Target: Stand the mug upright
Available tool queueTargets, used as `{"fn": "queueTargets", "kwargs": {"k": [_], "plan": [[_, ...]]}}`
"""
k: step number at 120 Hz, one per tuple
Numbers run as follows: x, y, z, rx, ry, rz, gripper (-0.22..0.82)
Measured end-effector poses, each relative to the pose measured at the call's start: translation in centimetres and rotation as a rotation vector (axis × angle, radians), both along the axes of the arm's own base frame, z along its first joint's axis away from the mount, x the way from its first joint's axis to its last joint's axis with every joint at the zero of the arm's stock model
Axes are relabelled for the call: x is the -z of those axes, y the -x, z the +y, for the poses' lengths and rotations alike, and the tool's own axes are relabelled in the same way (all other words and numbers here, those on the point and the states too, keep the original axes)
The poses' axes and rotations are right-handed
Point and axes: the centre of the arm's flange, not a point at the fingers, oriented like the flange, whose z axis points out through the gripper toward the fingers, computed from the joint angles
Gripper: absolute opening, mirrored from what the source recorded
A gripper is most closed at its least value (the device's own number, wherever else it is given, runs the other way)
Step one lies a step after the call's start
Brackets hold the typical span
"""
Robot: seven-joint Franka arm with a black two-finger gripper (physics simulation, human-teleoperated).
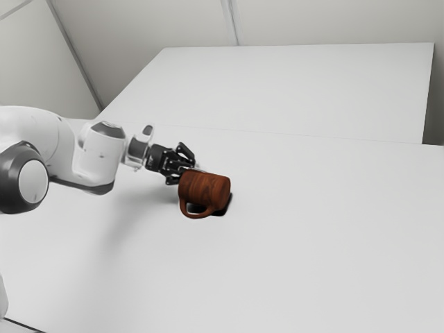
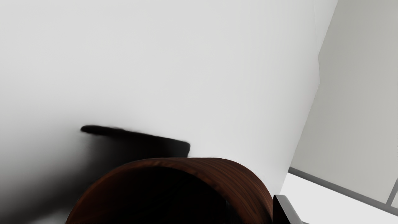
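One claw [image 1: 189,168], at the mouth end of the mug. State of grip: you cannot tell from these views whether it is wide, narrow or closed on the wall.

One mug [image 1: 205,189], brown wood grain, lying on its side. Mouth toward the claw, base away from it, handle [image 1: 195,214] along the lower flank in the exterior view. Whether its weight rests on the table is not clear.

Step in hand, as judged: securing the mug, then tipping it. Confirm a firm hold on the wall before you turn anything; the curved body may roll if nudged, and the handle may catch. Then raise the mouth end through a slow quarter turn, base going down, with enough height for the base edge to swing under. Lower until the base sits flat, and only then let go.

Containers: one, the same mug. Rim [image 2: 155,163] rounded; interior dark, so you cannot tell whether it holds anything. Tip it gently on that account.

One shadow [image 2: 140,146], black, beside the mug.

One table [image 1: 312,229], white, extending beyond the mug on all sides.

One wall [image 1: 333,21], pale, well beyond the mug.
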Motion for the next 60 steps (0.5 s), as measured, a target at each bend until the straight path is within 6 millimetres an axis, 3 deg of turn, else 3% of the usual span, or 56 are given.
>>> {"fn": "queueTargets", "kwargs": {"k": [32,60], "plan": [[-1.8,-0.3,-1.7,0.060,-0.061,-0.036,-0.12],[-10.4,2.0,-4.6,0.384,-0.474,-0.102,-0.16]]}}
